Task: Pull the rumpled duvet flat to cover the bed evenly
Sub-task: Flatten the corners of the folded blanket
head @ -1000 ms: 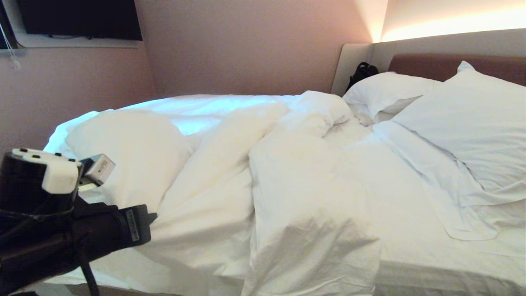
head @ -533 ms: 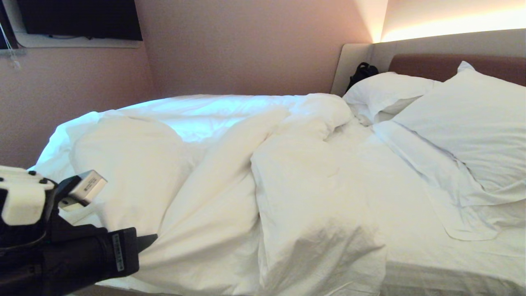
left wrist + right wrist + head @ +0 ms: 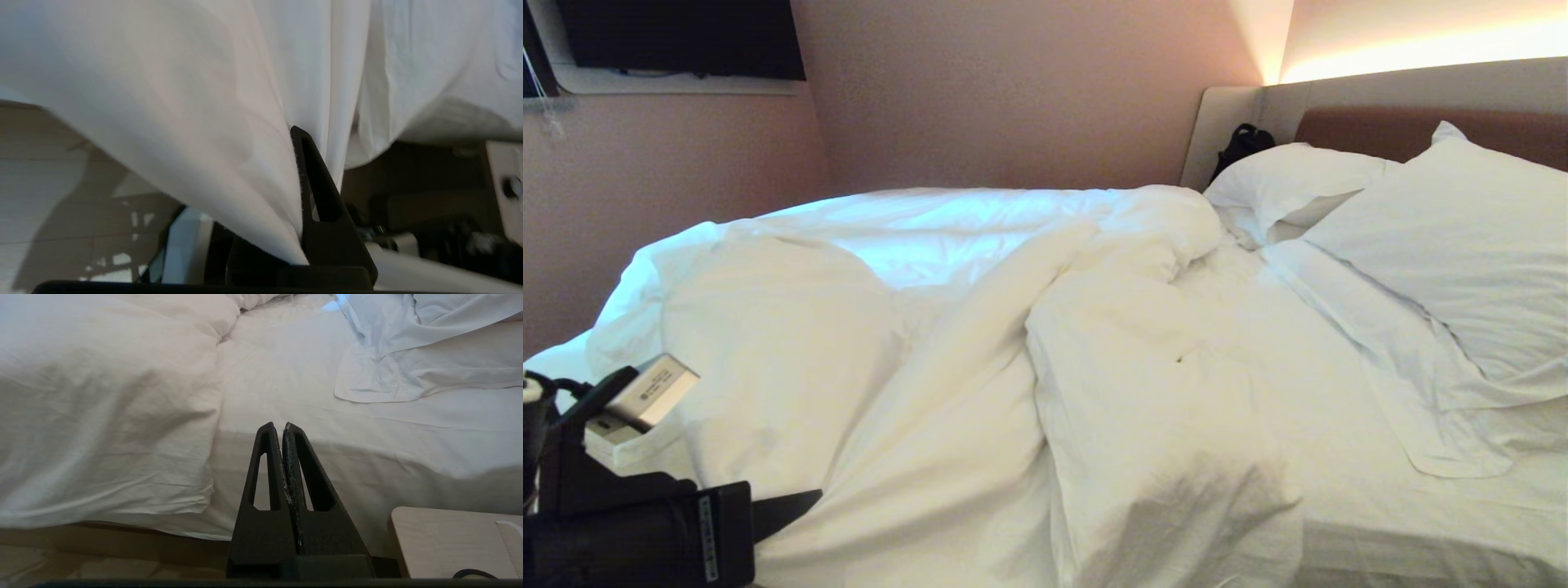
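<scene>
The duvet [image 3: 980, 384] lies bunched in puffy, creased cotton folds over the foot half of the bed [image 3: 1421, 523], and looks soft, bulky and limp, best hauled by an edge. The left gripper [image 3: 300, 196] has its jaws clamped on one such hem at the bed's near left side. The right gripper [image 3: 282, 428] hangs idle, jaws together, over the taut mattress sheet [image 3: 367, 428].

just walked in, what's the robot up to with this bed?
It is straightening the duvet on the bed. The left gripper is shut on a bunch of duvet fabric at the bed's near left edge, low in the head view. The duvet is far from flat: it lies heaped in thick folds across the middle, with bare sheet showing toward the pillows. The right gripper is shut on nothing, parked by the bed's side.
</scene>
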`<state>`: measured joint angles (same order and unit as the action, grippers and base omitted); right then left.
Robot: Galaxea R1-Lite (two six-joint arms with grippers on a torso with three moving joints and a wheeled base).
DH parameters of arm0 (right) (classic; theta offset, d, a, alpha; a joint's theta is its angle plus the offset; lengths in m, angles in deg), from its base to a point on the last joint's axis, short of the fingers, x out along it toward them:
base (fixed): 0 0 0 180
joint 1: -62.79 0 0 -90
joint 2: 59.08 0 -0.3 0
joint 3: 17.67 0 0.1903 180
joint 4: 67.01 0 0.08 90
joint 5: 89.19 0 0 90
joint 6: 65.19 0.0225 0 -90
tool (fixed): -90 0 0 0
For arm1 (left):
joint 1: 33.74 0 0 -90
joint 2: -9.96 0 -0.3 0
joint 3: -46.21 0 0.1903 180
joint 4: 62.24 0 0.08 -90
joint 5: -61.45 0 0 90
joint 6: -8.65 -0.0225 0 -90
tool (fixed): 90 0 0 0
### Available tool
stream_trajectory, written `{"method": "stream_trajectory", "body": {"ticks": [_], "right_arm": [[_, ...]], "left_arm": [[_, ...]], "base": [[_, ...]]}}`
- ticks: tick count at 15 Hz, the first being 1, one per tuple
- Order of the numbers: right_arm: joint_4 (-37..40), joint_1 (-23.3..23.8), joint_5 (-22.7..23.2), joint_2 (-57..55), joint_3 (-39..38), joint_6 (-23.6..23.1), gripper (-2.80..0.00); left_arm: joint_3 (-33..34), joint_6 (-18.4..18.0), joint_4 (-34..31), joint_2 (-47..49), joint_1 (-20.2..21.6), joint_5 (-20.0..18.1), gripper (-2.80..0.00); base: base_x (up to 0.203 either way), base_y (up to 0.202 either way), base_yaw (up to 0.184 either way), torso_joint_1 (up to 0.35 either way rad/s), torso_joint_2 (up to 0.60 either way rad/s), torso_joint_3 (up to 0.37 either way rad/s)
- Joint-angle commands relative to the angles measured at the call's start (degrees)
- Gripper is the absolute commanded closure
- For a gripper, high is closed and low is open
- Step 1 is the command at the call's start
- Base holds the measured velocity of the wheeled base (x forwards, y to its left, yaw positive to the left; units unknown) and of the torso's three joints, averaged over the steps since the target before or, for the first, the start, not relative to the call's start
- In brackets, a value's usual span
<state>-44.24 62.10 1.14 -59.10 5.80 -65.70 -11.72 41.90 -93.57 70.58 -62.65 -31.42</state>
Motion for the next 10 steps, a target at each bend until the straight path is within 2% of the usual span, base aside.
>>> {"method": "stream_trajectory", "body": {"ticks": [1,8,9,10], "right_arm": [[0.0,0.0,0.0,0.0,0.0,0.0,0.0],[0.0,0.0,0.0,0.0,0.0,0.0,0.0],[0.0,0.0,0.0,0.0,-0.1,0.0,0.0],[0.0,0.0,0.0,0.0,0.0,0.0,0.0]], "left_arm": [[0.1,0.2,-0.2,-1.0,0.0,-0.6,0.0],[0.3,0.1,0.1,0.1,0.1,0.0,0.0],[0.2,0.2,0.1,0.7,0.1,0.1,-2.8],[0.1,0.2,0.2,1.2,0.3,0.0,-2.8]], "base": [[0.0,0.0,0.0,0.0,0.0,0.0],[0.0,0.0,0.0,0.0,0.0,0.0],[0.0,0.0,0.0,0.0,0.0,0.0],[0.0,0.0,0.0,0.0,0.0,0.0]]}}
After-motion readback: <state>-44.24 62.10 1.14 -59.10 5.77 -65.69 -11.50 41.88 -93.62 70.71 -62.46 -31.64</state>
